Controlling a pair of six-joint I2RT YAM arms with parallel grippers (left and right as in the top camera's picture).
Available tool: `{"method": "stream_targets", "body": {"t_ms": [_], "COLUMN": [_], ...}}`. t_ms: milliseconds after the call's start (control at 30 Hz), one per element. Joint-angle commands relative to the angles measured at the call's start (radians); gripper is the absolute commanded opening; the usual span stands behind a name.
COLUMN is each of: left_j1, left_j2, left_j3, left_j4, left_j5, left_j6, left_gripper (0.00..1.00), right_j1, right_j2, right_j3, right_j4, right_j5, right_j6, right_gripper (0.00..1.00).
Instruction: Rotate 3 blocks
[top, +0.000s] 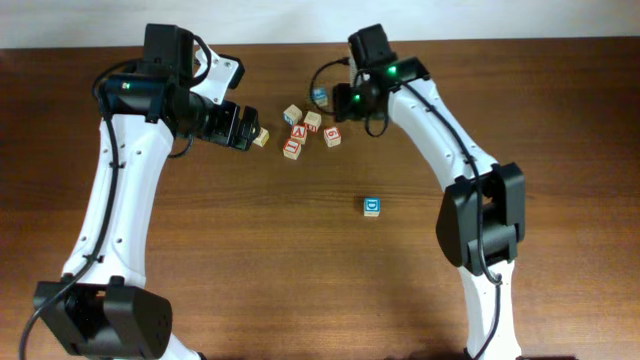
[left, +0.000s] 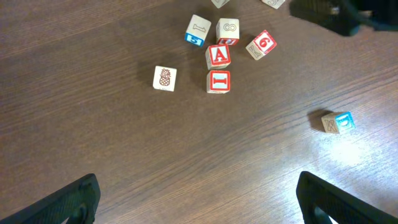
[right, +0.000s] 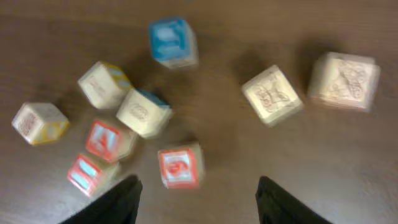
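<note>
With the left gripper (left: 198, 182) spread wide and the right gripper (right: 199, 182) half open, both empty, the red "6" cube (top: 332, 137) and red "I" cube (top: 292, 148) by the far edge of the worktop (top: 220, 260) and the blue "D" cube (top: 372, 206) nearer its middle were judged light, rigid and best pinched across opposite faces.

Overhead from above; both wrists see the cubes (left: 218, 56), right seemingly closer.

I see a dark brown wooden counter (top: 300, 280). A cluster of small pale wooden letter cubes (top: 313, 120) lies at its far middle; one blue-printed wooden cube (top: 372, 206) lies alone, nearer, to the right.
</note>
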Motion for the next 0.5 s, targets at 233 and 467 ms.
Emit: {"method": "stream_targets", "body": {"t_ms": [233, 467], "left_j1": [-0.001, -0.001], "left_j2": [-0.002, -0.002], "left_j3": [0.024, 0.024], "left_j4": [0.000, 0.000], "left_j5": [0.015, 0.014], "left_j6": [0.016, 0.016], "left_gripper": [0.99, 0.99], "right_j1": [0.046, 0.046], "right_j2": [0.163, 0.147], "right_j3": [-0.010, 0.002], "right_j4": [0.049, 0.009], "right_j5": [0.004, 0.029], "right_j6": [-0.110, -0.062], "right_gripper": [0.48, 0.34]}}
